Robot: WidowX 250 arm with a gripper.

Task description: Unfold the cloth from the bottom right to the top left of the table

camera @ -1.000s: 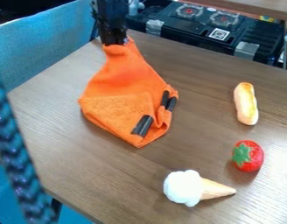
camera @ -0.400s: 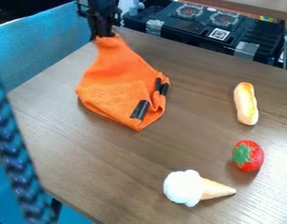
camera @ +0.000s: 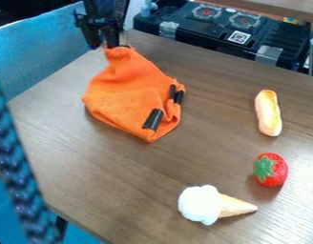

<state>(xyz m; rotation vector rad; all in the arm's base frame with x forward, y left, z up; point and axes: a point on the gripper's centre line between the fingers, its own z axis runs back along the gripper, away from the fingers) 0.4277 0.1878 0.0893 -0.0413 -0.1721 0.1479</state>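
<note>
- One blue-and-dark braided strip [camera: 19, 167] runs down the left edge of the frame, pretty much right up by the camera.
- Toy ice cream cone [camera: 200, 205] is lying on its side at bottom center, white scoop to the left, tan cone pointing right.
- Toy strawberry [camera: 278, 170] sits up and right of that, lower right of the frame, green leafy bit facing left.
- Bread roll [camera: 268, 113], long and golden, is at the right of the frame, above the strawberry and kinda upright in the picture.
- Orange cloth [camera: 124, 97], the thing to unfold, is still bunched up on the wood-grain table [camera: 114, 181], left of center toward the upper left. Wide part's at the bottom, narrow gathered end up top, dark strips [camera: 152, 119] along its right side.
- Black gripper [camera: 102, 44] hangs at the upper left, right by the cloth's top end. It's spread wide, one finger off to the left and the other just at the gathered tip, so nothing's pinched between them.
- Blue fabric panel [camera: 44, 45] fills the upper left behind the table edge.
- Black toy stove [camera: 210, 31] with two round burners is way back at the upper right, gray tape on it.
</note>
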